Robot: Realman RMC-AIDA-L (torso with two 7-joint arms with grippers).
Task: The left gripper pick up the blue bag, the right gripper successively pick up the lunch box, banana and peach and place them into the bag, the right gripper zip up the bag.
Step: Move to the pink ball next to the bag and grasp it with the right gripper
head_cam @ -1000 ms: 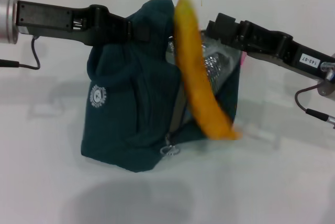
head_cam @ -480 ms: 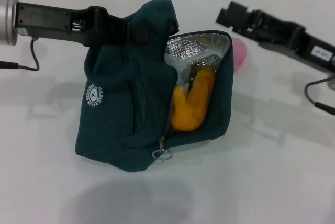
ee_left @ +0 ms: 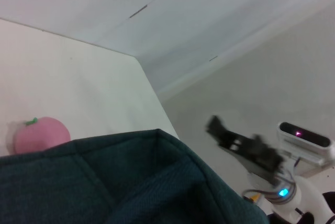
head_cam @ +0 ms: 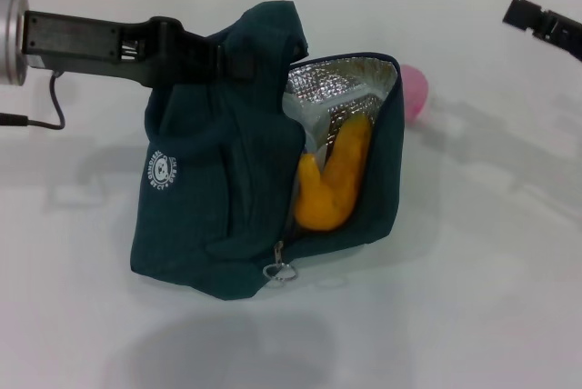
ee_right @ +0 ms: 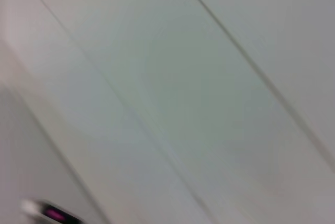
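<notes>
Head view inventory, largest item first:

- bench [head_cam: 473, 298]: white surface carrying all items listed.
- blue bag [head_cam: 214, 216]: dark teal fabric, standing on the bench at centre, mouth open toward the robot's right, silver foil lining [head_cam: 341, 89] exposed; white round logo [head_cam: 161, 172] on the side facing the robot's left; ring zipper pull [head_cam: 279, 272] hanging at the lower front edge.
- left gripper [head_cam: 232, 62]: arm reaches in from the robot's left, fingers closed on the upper fabric of the blue bag, holding it up.
- banana [head_cam: 334, 180]: yellow-orange, inside the bag opening, leaning against the foil lining, one end up.
- peach [head_cam: 414, 91]: pink, round, on the bench just behind the bag's right edge; in the left wrist view [ee_left: 41, 134] it shows beyond the bag fabric, green stem on top.
- right gripper [head_cam: 544, 22]: at the far right edge, raised, well apart from bag and peach; fingers' state cannot be told.
</notes>
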